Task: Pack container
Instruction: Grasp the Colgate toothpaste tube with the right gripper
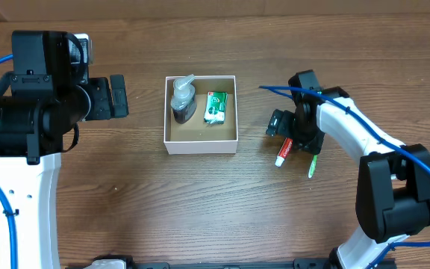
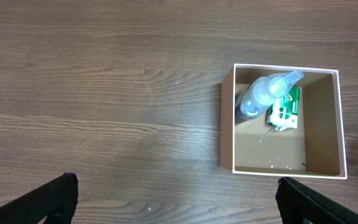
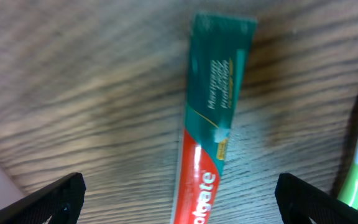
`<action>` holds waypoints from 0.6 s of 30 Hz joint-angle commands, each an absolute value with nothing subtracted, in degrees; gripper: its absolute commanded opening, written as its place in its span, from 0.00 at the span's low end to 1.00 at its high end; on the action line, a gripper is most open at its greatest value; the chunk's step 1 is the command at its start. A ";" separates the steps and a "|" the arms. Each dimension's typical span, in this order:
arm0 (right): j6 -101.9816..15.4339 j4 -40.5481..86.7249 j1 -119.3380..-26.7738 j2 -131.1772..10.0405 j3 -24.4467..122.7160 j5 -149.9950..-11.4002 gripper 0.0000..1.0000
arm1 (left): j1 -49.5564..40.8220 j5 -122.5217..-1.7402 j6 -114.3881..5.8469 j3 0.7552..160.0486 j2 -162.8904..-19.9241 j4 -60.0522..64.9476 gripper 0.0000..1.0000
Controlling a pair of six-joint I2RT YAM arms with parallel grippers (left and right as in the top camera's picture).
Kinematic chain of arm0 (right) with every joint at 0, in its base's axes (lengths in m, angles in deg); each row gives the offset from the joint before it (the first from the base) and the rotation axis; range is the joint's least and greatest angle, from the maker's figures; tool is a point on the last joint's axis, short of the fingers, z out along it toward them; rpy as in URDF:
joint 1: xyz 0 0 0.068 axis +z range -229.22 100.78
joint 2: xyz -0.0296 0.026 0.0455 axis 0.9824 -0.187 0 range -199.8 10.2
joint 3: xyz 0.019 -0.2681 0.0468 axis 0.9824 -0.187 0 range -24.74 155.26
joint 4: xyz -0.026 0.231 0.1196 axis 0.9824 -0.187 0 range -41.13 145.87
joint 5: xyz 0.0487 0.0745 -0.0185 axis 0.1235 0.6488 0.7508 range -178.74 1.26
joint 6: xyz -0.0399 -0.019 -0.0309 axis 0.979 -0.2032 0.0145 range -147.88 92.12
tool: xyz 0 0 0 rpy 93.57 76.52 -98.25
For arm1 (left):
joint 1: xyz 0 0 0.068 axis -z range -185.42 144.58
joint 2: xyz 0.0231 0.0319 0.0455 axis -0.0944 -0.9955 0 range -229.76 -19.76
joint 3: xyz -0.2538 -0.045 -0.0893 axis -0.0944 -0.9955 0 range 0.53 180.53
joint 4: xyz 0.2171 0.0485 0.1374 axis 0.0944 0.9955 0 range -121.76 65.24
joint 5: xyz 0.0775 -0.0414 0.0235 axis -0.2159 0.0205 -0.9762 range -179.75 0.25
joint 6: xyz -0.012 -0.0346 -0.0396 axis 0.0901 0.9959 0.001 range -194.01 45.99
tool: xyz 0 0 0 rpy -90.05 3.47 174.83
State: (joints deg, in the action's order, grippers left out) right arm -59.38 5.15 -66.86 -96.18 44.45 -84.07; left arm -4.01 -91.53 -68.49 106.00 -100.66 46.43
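Wooden table (image 1: 125, 202): container (image 1: 200, 146) holds bottle (image 1: 182, 101), green packet (image 1: 215, 107).

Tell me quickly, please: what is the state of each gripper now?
Left gripper: open, holding nothing.
Right gripper: open over the toothpaste tube, not gripping it.

Container (image 1: 200, 147): square, white walls, brown inside (top open), upright on table (image 1: 125, 202).

bottle (image 1: 182, 101) in container (image 1: 200, 142), toothpaste (image 1: 284, 152) right
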 commanded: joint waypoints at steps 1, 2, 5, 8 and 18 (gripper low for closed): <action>-59.99 10.14 -66.97 -96.27 40.53 -84.12 1.00 | -3.88 -91.64 -69.80 106.32 -100.75 46.24 1.00; -59.54 11.71 -66.95 -96.27 39.66 -84.12 1.00 | -3.88 -91.64 -69.80 106.32 -100.75 46.24 1.00; -59.38 15.60 -66.97 -96.27 37.17 -84.14 1.00 | -3.88 -91.64 -69.80 106.32 -100.75 46.26 1.00; -59.38 16.63 -66.97 -96.27 36.27 -84.14 1.00 | -3.88 -91.64 -69.78 106.32 -100.75 46.26 1.00; -61.15 10.99 -66.95 -96.27 36.51 -88.58 0.77 | -3.88 -91.64 -69.78 106.32 -100.75 46.22 1.00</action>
